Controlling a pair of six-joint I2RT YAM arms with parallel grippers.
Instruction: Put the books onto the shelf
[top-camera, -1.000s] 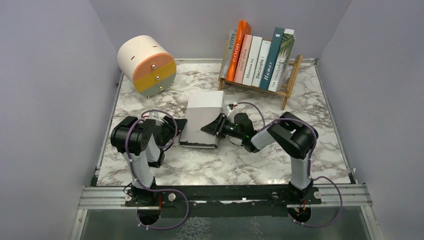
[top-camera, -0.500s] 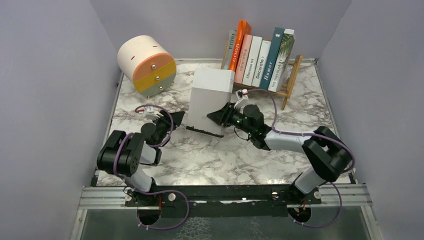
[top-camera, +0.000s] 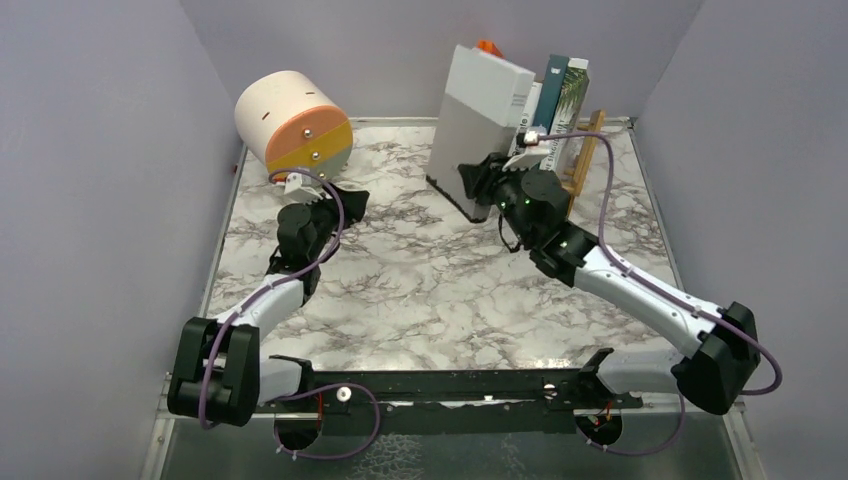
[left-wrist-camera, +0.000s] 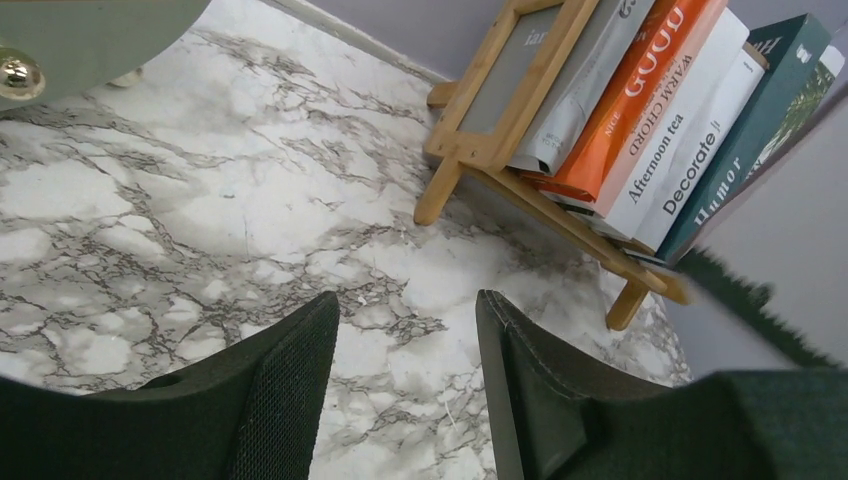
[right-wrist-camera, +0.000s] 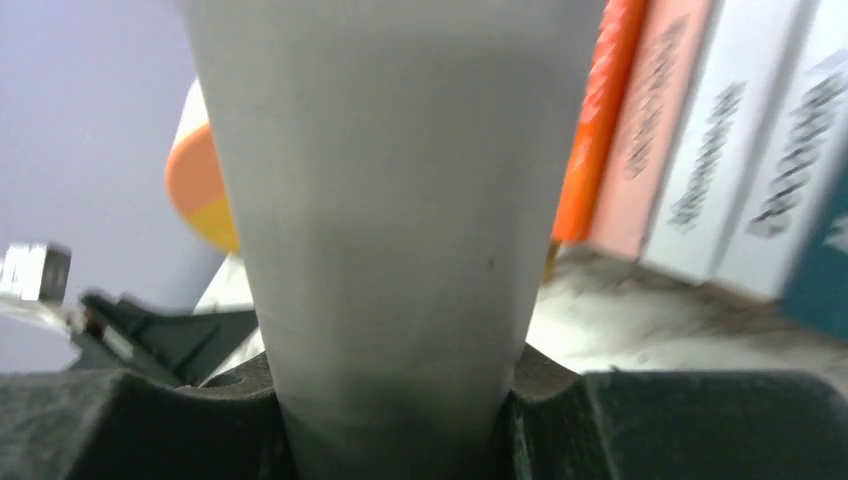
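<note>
A large grey book (top-camera: 478, 110) hangs tilted above the table in front of the shelf's left end, and my right gripper (top-camera: 490, 185) is shut on its lower edge. In the right wrist view the grey book (right-wrist-camera: 390, 200) fills the centre, clamped at my right gripper (right-wrist-camera: 395, 400). The light-wood shelf (top-camera: 585, 150) at the back right holds several upright books (top-camera: 560, 85), partly hidden by the held one. My left gripper (top-camera: 345, 197) stands open over bare marble near the drum. In the left wrist view my left gripper (left-wrist-camera: 405, 330) is empty, with the shelf (left-wrist-camera: 480, 110) and its books (left-wrist-camera: 650, 110) ahead.
A round cream, orange and yellow drawer drum (top-camera: 295, 120) lies at the back left, close to my left gripper. Lilac walls close in the marble table (top-camera: 430, 290) on three sides.
My right gripper has lifted the grey book off the table and carried it back toward the shelf. My left gripper has opened wider and swung away toward the drum.
</note>
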